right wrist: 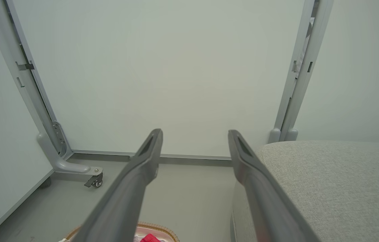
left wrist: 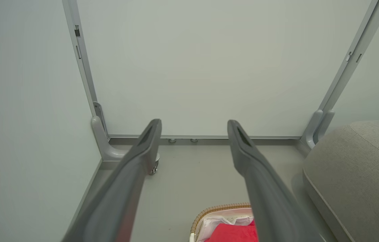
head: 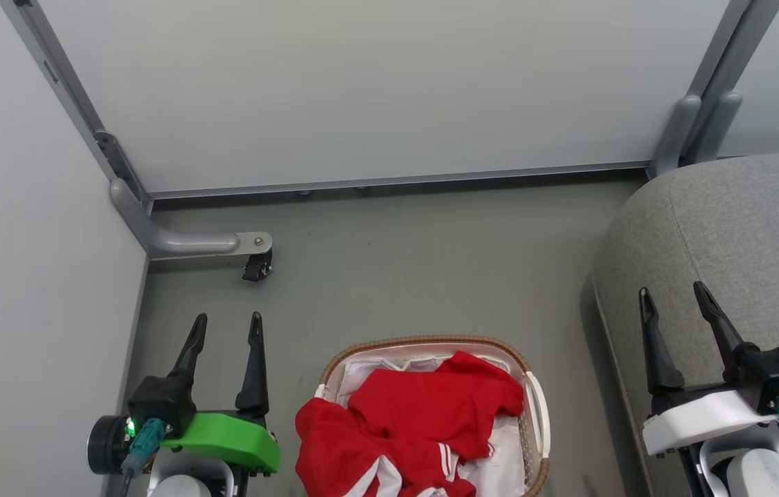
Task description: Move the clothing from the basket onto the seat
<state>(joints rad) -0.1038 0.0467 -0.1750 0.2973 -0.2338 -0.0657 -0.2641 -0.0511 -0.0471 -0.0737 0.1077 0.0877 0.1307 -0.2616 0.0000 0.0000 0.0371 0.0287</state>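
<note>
Red clothing [head: 424,414] with white stripes is heaped in the oval basket [head: 538,407], which stands on the floor at the bottom centre of the head view; one garment hangs over its left rim. A white cloth lines the basket under the red pile. The grey seat [head: 728,228] rises at the right. My left gripper [head: 227,326] hovers open and empty left of the basket. Over the seat's left side my right gripper [head: 671,292] is open and empty. The basket rim [left wrist: 216,209] and red clothing [left wrist: 233,233] peek in at the bottom of the left wrist view, the seat [left wrist: 357,168] at its right.
Pale partition panels close off the back and left, carried on grey posts. A grey foot with a black caster [head: 256,266] juts onto the floor at the back left. Grey floor [head: 417,269] lies between basket, panels and seat.
</note>
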